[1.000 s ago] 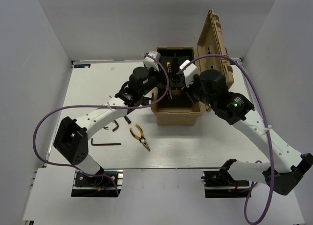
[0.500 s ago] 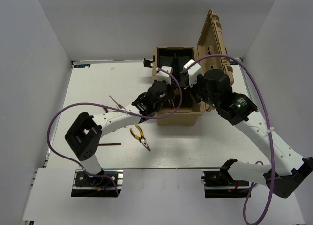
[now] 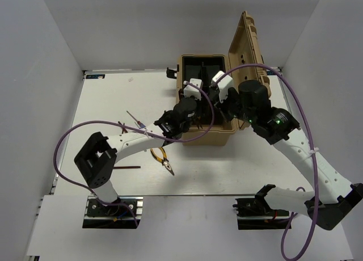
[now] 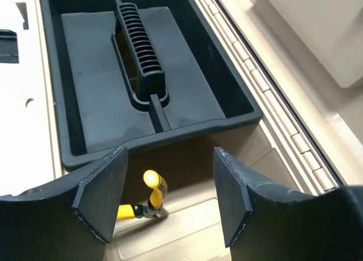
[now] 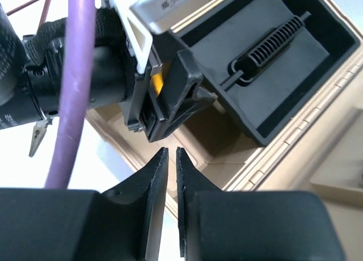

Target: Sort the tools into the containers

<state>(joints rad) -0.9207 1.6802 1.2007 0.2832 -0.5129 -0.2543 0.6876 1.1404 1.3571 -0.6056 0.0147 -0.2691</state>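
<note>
Table (image 3: pixel 102 96): white, with white walls around it; you see the toolbox (image 3: pixel 207 137) at the back with its lid up.
Left gripper (image 4: pixel 169 159): over the open box, fingers apart, nothing between them.
Right gripper (image 5: pixel 171 153): beside it over the box, fingers a slit apart, empty.
Done: one yellow-handled tool (image 4: pixel 152 184) lies on the box floor, beside the black tray (image 4: pixel 96 74).
Left for you: pliers (image 3: pixel 163 159), hex key (image 3: pixel 127 166) and a thin tool (image 3: pixel 131 115), likely the screwdriver, lie on the table left of the box.
Progress: early, by my judgement.

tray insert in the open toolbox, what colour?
Black: the moulded plastic tray and its ribbed handle, inside the tan plastic toolbox. Best in left wrist view.
</note>
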